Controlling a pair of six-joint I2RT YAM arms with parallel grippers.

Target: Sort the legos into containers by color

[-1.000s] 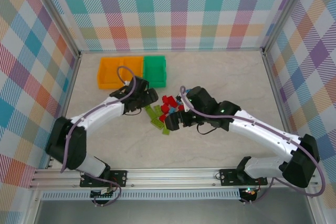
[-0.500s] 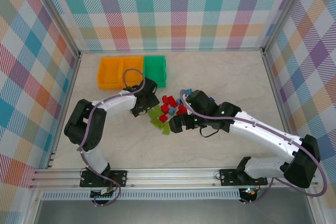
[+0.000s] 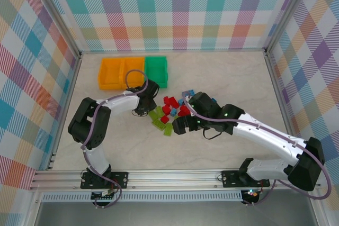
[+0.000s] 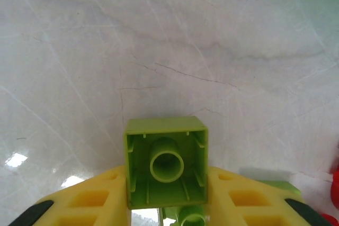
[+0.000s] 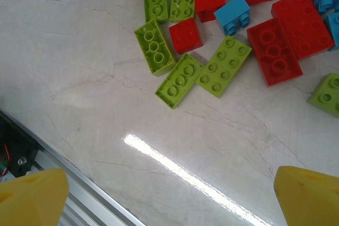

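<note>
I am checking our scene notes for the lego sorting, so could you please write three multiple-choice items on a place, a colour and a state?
1. Seen from above, where does the green bin stand in the row of bins?
A. left end
B. middle
C. right end

2. What colour is the brick between the left pincer fingers?
A. red
B. lime green
C. light blue

3. How does the right pincer stand?
A. open, holding nothing
B. shut on a red brick
C. shut and empty

Answers:
1. C, as both orange bins lie to its left in the top view.
2. B, as the left wrist view shows a lime green brick between the yellow fingers.
3. A, as its fingers stand wide apart over bare table in the right wrist view.
</note>
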